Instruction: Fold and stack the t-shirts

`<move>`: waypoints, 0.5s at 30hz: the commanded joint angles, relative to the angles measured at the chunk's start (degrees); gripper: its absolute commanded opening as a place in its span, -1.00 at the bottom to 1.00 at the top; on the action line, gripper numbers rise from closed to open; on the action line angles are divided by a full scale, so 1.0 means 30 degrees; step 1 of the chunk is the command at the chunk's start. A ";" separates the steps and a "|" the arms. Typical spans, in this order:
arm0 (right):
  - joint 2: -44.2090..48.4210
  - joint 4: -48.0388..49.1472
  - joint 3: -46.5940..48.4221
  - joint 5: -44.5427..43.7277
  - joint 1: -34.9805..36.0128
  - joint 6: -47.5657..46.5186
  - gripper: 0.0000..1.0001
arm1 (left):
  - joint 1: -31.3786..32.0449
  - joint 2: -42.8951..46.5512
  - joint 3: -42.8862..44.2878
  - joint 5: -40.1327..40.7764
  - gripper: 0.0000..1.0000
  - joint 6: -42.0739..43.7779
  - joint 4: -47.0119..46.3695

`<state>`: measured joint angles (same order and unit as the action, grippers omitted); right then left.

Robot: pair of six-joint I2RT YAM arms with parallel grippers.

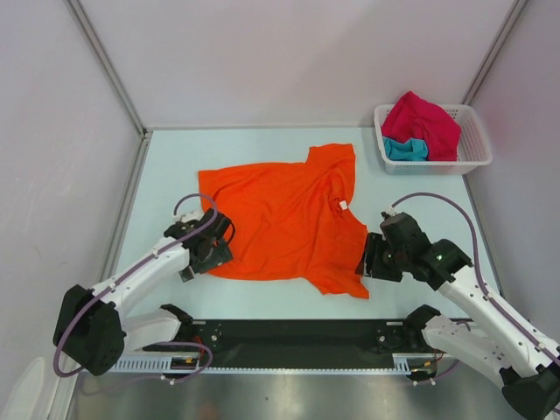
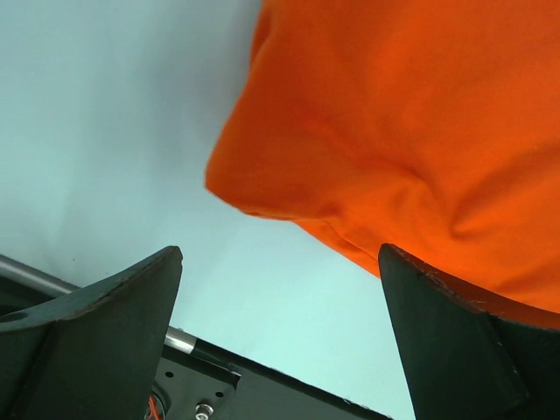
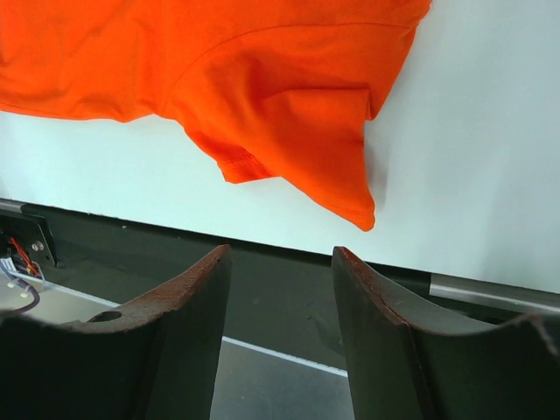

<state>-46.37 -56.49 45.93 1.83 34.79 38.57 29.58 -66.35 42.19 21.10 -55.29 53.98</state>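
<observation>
The orange t-shirt [image 1: 289, 214] lies spread on the pale table, partly folded, its near sleeve pointing at the front edge. A crimson-pink t-shirt [image 1: 424, 121] and a teal one [image 1: 404, 150] lie bunched in the basket. My left gripper [image 1: 213, 255] is open and empty at the shirt's near left corner, which shows in the left wrist view [image 2: 411, 149]. My right gripper [image 1: 367, 260] is open and empty beside the shirt's near right sleeve; the right wrist view shows that sleeve tip [image 3: 337, 188] just beyond my fingers [image 3: 385, 306].
A white lattice basket [image 1: 473, 131] stands at the back right. The black base rail [image 1: 289, 337] runs along the table's near edge. Pale walls with metal posts enclose the table on three sides.
</observation>
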 commanded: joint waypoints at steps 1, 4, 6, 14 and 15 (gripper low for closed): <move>-0.0480 -0.0214 0.0540 0.0445 0.0182 0.0298 0.10 | 0.0158 0.0787 -0.0617 0.1433 0.99 -0.1783 0.0759; -0.0744 0.0079 0.0276 0.0827 0.0357 0.0445 0.10 | 0.0158 0.0612 -0.0998 0.1403 0.99 -0.2165 0.0320; -0.0774 0.0197 0.0159 0.0885 0.0416 0.0533 0.10 | 0.0129 0.0349 -0.1319 0.1520 0.99 -0.2254 0.0028; -0.0657 0.0138 -0.0545 0.0739 0.0709 0.1176 0.11 | 0.0129 -0.0589 -0.1877 0.1462 0.99 -0.2255 -0.1321; -0.0628 0.0167 -0.0719 0.0652 0.0739 0.1236 0.11 | 0.0158 -0.0647 -0.1935 0.1491 0.99 -0.2284 -0.1525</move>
<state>-48.90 -56.25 44.80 3.53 36.40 40.53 29.63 -67.57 37.15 23.88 -60.58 52.56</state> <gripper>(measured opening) 0.552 0.994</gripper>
